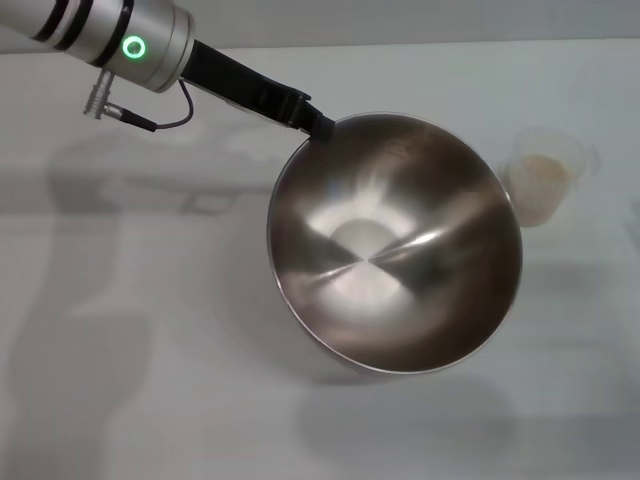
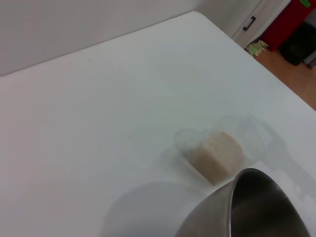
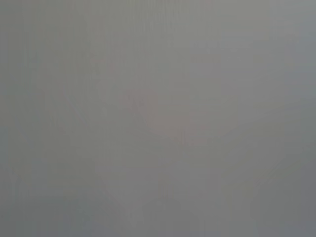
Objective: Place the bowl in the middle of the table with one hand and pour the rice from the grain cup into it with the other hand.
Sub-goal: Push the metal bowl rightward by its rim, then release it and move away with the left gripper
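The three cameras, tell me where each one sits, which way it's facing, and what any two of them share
Head view: above, looking down at the table; the left arm reaches in, its left gripper on the bowl rim.
Left wrist view: on the left arm, facing across the table; no arm shows.
Right wrist view: blank grey; nothing shows.
Shared: head and left wrist views both show the bowl and the grain cup of rice.

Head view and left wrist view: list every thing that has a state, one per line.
bowl: empty, tilted, held off the table by its rim
left gripper: shut on the bowl's rim
grain cup: upright on the table, beside the bowl, holding rice
rice: all in the cup, none poured
right gripper: not in view
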`<action>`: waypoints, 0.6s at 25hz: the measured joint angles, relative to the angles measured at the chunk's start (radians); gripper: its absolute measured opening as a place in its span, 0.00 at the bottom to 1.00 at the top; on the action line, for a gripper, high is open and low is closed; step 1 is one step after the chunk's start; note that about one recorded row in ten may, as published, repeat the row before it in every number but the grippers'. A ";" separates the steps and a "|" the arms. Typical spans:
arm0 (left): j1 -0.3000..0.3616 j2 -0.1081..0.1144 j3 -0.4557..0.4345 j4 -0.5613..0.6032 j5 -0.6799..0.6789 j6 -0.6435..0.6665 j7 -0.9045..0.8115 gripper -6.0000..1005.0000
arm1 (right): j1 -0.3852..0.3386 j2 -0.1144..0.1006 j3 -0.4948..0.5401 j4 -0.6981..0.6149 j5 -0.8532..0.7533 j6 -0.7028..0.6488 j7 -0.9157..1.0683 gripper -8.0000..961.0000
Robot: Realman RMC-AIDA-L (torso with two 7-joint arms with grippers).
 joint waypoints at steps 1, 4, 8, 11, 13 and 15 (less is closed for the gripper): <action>0.000 0.000 0.000 0.000 0.000 0.000 0.000 0.03 | 0.000 0.000 0.000 0.000 0.000 0.000 0.000 0.87; 0.012 -0.003 0.001 0.000 0.001 0.011 0.000 0.03 | 0.000 0.000 0.000 0.001 0.000 0.000 0.000 0.87; 0.028 -0.005 -0.002 -0.012 0.001 0.017 0.000 0.04 | 0.000 0.000 -0.004 0.001 0.000 0.000 0.000 0.87; 0.040 -0.007 -0.004 -0.026 -0.002 0.024 0.000 0.04 | 0.000 0.000 -0.013 0.001 0.000 0.000 0.000 0.87; 0.048 -0.013 -0.002 -0.038 -0.003 0.032 0.000 0.04 | 0.000 0.000 -0.014 0.001 0.000 0.000 0.000 0.87; 0.054 -0.018 0.001 -0.046 -0.004 0.043 0.000 0.08 | 0.000 0.000 -0.014 0.001 0.000 0.000 0.000 0.87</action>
